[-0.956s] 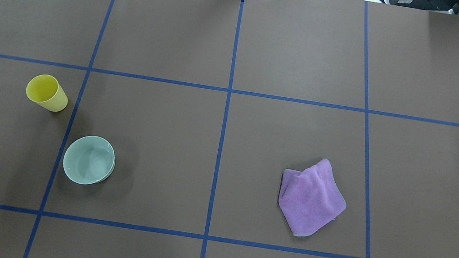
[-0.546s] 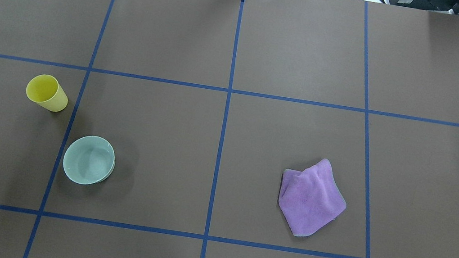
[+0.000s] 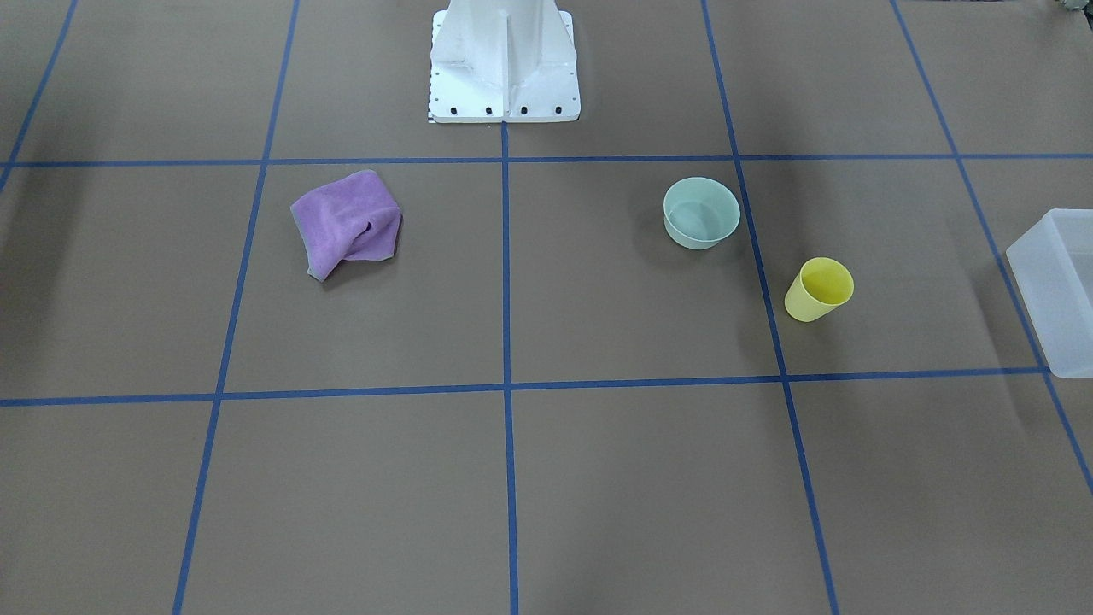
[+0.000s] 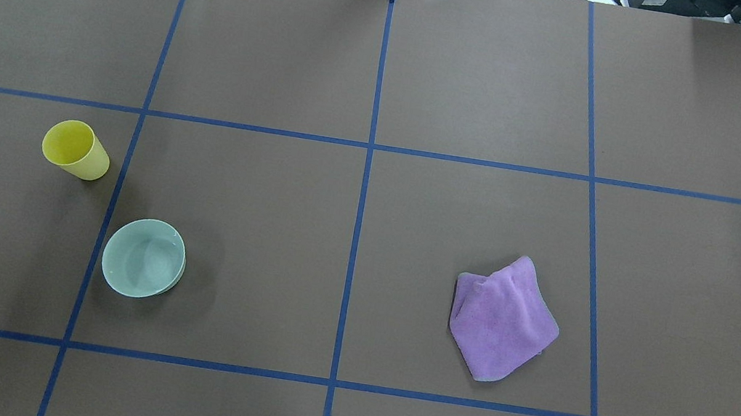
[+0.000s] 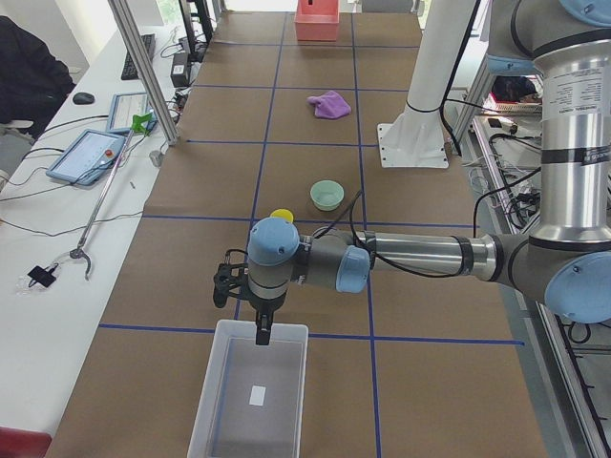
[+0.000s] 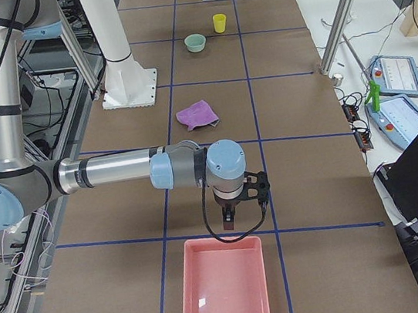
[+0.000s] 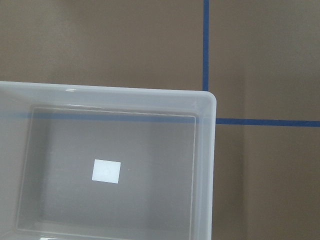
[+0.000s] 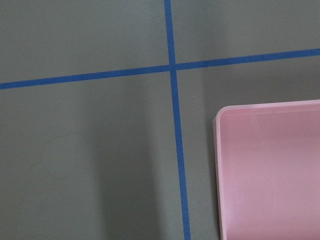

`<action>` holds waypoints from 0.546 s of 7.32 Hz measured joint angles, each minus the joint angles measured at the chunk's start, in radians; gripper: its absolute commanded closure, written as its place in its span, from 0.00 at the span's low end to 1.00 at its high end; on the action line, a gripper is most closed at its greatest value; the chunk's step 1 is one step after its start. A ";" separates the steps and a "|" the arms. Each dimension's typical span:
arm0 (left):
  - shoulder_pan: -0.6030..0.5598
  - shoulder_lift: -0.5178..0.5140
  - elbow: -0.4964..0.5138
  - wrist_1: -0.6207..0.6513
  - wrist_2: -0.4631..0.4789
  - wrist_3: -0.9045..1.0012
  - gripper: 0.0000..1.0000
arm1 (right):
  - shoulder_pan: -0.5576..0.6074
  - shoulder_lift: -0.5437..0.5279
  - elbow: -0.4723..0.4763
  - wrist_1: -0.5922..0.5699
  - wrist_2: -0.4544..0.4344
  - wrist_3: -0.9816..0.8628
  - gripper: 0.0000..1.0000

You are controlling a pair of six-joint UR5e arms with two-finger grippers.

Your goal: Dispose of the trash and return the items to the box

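Note:
The yellow cup (image 4: 76, 149) stands upright on the table's left side, with the mint-green bowl (image 4: 143, 258) nearer the robot beside it. Both also show in the front view: the cup (image 3: 818, 290) and the bowl (image 3: 701, 213). The frosted-white box (image 3: 1055, 290) sits at the table's left end and looks empty in the left wrist view (image 7: 205, 165). My left gripper (image 5: 263, 334) hangs over the box's rim nearest the table's middle. My right gripper (image 6: 231, 217) hangs at the other end of the table. I cannot tell whether either is open or shut.
A crumpled purple cloth (image 4: 502, 319) lies right of centre. A pink bin (image 6: 184, 300) stands at the table's right end, just below my right gripper, and shows in the right wrist view (image 8: 270, 170). The white robot base (image 3: 504, 60) is at the table's near middle edge.

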 measured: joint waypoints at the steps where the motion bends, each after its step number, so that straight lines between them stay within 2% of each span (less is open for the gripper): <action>1: 0.000 -0.005 0.004 -0.001 0.003 0.000 0.02 | 0.000 -0.001 0.006 0.000 0.000 0.001 0.00; 4: 0.000 -0.020 -0.001 -0.006 0.006 -0.002 0.02 | 0.000 -0.005 0.014 0.000 0.000 0.001 0.00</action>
